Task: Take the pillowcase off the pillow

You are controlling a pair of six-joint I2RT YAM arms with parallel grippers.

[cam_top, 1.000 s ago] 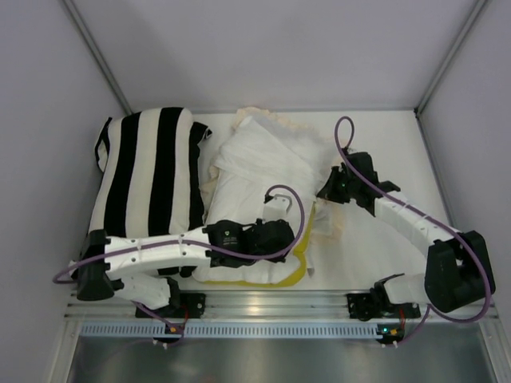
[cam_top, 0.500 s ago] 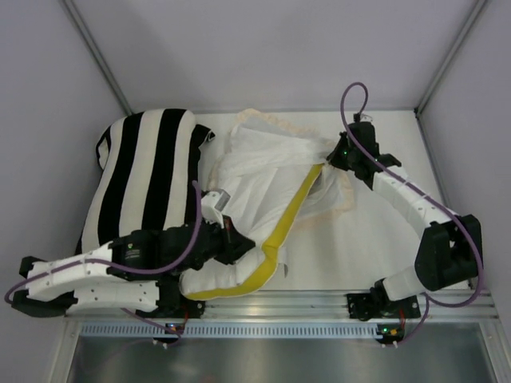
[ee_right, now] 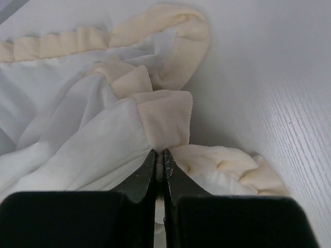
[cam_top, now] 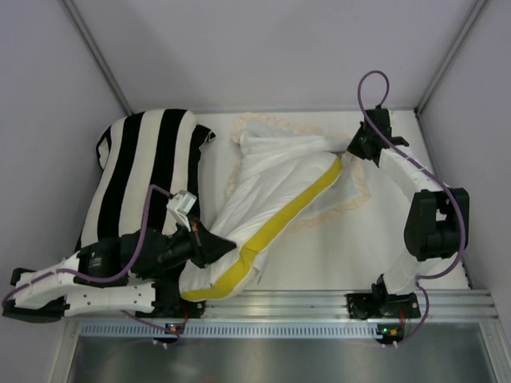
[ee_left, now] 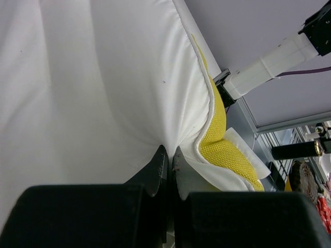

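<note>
Plainly the pillowcase (cam_top: 275,148) is only partly off, bunched cream-white face out over the far end of the pillow (cam_top: 239,231), which is held slantwise, near end lifted off the desk (cam_top: 375,247), with its yellow band (cam_top: 279,219) bared; the right pincer (ee_right: 159,155) is clamped tight on the ruffled frill (ee_right: 160,124), the left pincer (ee_left: 168,157) pinched shut on the pillow's white fabric at the near end. Slippage is the risk, I judge (both holds are thin pinches of cloth); if the case binds on the plump stuffing, frill or pillow may pull free of its pincer.
</note>
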